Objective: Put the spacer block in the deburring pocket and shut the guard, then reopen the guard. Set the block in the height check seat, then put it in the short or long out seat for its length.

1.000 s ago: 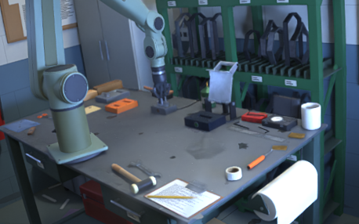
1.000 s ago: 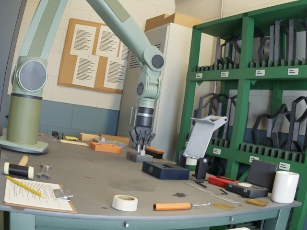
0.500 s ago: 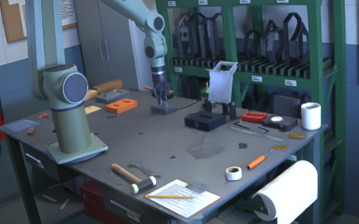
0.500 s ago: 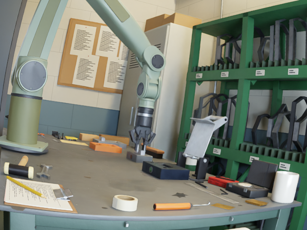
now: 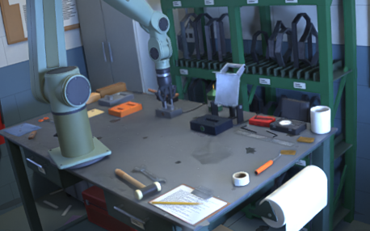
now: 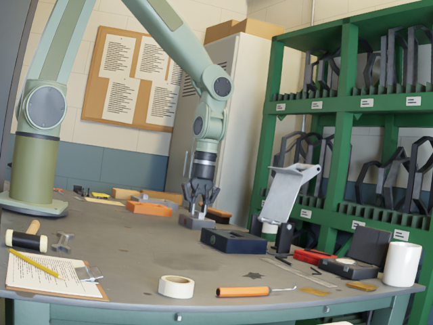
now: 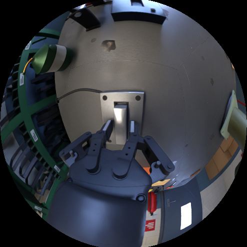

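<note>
The spacer block [image 7: 120, 117], a pale metal bar, stands upright in the slot of the grey height check seat [image 7: 122, 110] [image 5: 169, 112] [image 6: 195, 221] at the back of the bench. My gripper [image 7: 120, 127] [image 5: 166, 101] [image 6: 198, 209] is directly above it, open, with its fingers on either side of the block and holding nothing. The dark deburring pocket [image 5: 211, 123] [image 6: 233, 240] lies to the right, its grey guard [image 5: 228, 84] [image 6: 288, 190] tilted up and open. An orange seat [image 5: 125, 108] [image 6: 148, 208] and a grey seat [image 5: 116, 98] lie to the left.
The green rack [image 5: 262, 48] stands along the bench's far side. My arm's base [image 5: 72, 117] stands on the left. A white cup [image 5: 320, 119], red tray [image 5: 262, 120], tape roll [image 5: 241, 178], screwdriver [image 5: 266, 164], hammer [image 5: 135, 185] and clipboard [image 5: 188, 204] lie nearer the front.
</note>
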Robot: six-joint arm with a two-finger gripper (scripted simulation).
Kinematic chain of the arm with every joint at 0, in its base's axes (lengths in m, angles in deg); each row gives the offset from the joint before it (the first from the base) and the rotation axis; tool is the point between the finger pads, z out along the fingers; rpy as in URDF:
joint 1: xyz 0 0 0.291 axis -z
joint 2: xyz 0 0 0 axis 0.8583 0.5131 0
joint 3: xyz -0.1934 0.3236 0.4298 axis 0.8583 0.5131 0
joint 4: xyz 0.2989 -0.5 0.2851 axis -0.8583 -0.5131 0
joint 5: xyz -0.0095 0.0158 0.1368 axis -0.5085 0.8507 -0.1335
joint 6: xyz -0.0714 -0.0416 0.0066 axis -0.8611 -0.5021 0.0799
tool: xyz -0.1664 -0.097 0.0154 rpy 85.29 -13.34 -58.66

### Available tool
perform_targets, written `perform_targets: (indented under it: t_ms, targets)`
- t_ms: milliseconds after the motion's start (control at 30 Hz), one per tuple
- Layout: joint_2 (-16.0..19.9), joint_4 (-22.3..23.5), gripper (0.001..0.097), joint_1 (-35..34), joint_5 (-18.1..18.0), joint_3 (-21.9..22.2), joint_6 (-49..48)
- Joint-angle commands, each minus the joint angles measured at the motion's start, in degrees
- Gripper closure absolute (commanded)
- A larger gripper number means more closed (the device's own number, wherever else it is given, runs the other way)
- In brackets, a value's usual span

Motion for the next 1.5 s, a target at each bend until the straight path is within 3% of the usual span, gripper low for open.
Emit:
perform_targets:
  t_ms: [0, 1467]
  targets:
    - [0.0, 0.0, 0.0561, 0.0, 0.0, -0.1, 0.0]
    - [-3.4, -4.9, 0.0561, 0.0, 0.0, -1.7, 0.0]
